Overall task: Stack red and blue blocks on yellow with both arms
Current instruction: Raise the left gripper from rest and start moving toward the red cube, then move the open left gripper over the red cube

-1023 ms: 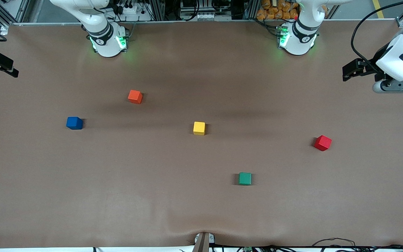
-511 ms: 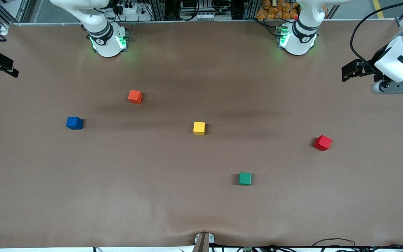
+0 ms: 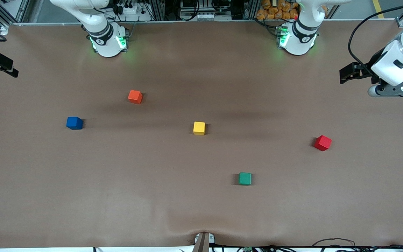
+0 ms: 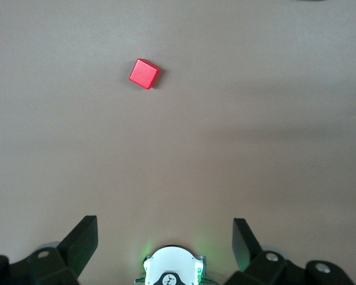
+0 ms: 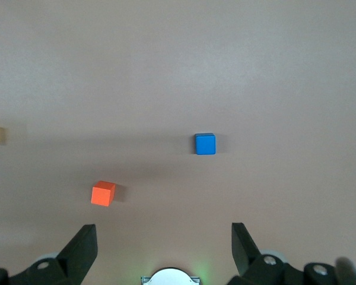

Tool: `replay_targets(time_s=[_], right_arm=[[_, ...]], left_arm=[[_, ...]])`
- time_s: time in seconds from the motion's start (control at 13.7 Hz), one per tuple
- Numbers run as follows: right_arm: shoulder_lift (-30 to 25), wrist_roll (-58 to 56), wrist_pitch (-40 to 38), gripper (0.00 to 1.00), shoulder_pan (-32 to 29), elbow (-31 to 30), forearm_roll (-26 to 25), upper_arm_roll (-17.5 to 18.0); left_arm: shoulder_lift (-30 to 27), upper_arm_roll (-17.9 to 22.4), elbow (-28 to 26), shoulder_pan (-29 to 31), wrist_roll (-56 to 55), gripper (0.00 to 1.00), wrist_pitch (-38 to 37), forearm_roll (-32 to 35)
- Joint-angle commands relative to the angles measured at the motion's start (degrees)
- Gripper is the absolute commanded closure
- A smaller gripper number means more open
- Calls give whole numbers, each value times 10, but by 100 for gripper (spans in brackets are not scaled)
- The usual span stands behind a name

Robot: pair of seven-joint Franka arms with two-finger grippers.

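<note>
Brown matte surface [image 3: 201, 210]: yellow cube [image 3: 199, 128] mid-surface, red block [image 3: 323, 142] at its three o'clock, blue block [image 3: 74, 123] at nine. They look light, rigid and unslippery; pinch two parallel flat faces. Left jaws and right jaws hang released, each over its own end.

Brown matte surface [image 3: 187, 210], evenly lit, faint shadow bands. Aluminium framing [image 3: 159, 8] and cables [image 3: 334, 241] along its edges.
</note>
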Motion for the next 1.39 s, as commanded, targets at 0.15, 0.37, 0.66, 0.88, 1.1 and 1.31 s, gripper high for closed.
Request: replay_targets(time_s=[0.15, 0.37, 0.66, 0.88, 1.1, 1.31], right_arm=[[-7, -3, -3, 0, -11, -5, 7, 5], [-7, -3, -3, 0, -11, -5, 7, 5], [-7, -3, -3, 0, -10, -5, 7, 5], [-7, -3, -3, 0, -10, -5, 7, 5], [-7, -3, -3, 0, -10, -6, 7, 5], [-7, -3, -3, 0, -10, -6, 7, 5]], left_arm=[[2, -13, -6, -1, -2, 0, 10, 8], [8, -16, -6, -4, -3, 0, 11, 8], [22, -38, -4, -3, -35, 0, 17, 5], [31, -58, -3, -4, -62, 0, 20, 5], [36, -78, -2, -4, -83, 0, 21, 5], [36, -92, -2, -4, -89, 0, 21, 5]])
